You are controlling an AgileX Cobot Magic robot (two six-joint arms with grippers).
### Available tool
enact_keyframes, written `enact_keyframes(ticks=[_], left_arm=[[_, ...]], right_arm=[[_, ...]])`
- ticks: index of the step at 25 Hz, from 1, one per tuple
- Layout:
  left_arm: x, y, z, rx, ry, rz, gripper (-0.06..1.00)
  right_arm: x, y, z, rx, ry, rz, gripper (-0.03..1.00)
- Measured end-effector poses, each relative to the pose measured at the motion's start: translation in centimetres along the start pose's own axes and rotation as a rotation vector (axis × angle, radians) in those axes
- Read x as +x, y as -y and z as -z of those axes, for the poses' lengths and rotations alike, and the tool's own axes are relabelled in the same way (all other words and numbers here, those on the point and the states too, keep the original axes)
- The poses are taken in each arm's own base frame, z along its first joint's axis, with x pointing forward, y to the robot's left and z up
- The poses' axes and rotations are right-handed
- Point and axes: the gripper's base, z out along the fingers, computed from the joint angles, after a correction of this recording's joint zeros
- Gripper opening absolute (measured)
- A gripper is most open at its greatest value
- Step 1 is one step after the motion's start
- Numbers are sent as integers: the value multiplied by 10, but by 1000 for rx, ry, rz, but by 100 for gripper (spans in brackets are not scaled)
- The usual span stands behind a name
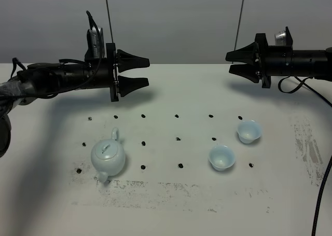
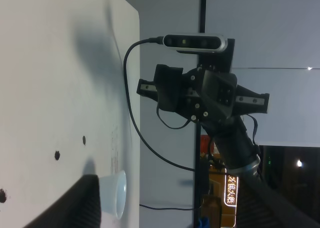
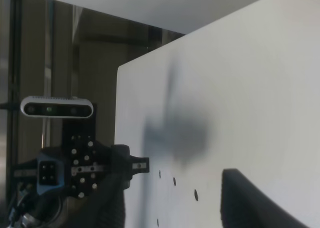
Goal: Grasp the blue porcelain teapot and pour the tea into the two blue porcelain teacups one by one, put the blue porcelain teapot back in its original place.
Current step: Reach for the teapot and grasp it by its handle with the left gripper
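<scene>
The blue porcelain teapot (image 1: pixel 108 157) stands on the white table at the front left, lid on and spout toward the front edge. The two blue porcelain teacups (image 1: pixel 222 157) (image 1: pixel 249 131) stand apart at the right, both upright. No tea shows in either cup. My left gripper (image 1: pixel 148 72) hovers open and empty high above the table, behind the teapot. On the far right my right gripper (image 1: pixel 228 61) hangs open and empty, behind the cups. The left wrist view shows one teacup (image 2: pixel 116 193) beside one of my dark fingers (image 2: pixel 75 208). The teapot is out of both wrist views.
A grid of small black dots (image 1: pixel 178 139) marks the table (image 1: pixel 171 205). Scuffed dark smudges lie along the front (image 1: pixel 135 185) and the right side (image 1: pixel 306 148). A black cable (image 1: pixel 324 194) hangs at the right edge. A grey wall closes the back.
</scene>
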Motion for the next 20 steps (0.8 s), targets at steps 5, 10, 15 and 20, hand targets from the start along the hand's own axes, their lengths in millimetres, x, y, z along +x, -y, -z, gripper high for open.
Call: enact_keyframes(ticks=[5, 10, 15, 20], left_arm=[[0, 0, 0, 0, 0, 0, 60], [0, 1, 0, 3, -4, -3, 60], [-5, 22, 2, -16, -21, -157, 60], [-15, 65, 10, -217, -102, -445, 60]], right_arm=[[0, 0, 0, 1, 0, 0, 42], [0, 0, 0, 1, -1, 71, 42], [-2, -3, 2, 49, -29, 309, 42], [-10, -15, 12, 245, -118, 534, 41]])
